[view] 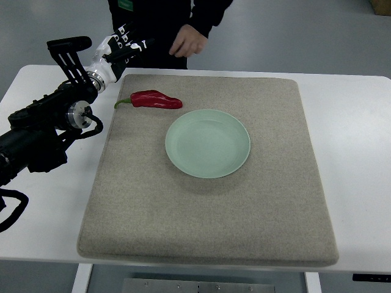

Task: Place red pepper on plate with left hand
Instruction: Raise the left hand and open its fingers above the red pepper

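Bright, even overhead light; soft faint shadows; sharp focus, slight edge distortion.

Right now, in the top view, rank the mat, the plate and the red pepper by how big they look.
1. The beige mat, by far the largest.
2. The green plate, resting on the mat.
3. The red pepper, smallest, lying on the mat beside the plate.

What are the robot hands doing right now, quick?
Left robot hand: open, holding nothing, beyond the red pepper.
Right robot hand: not in view.
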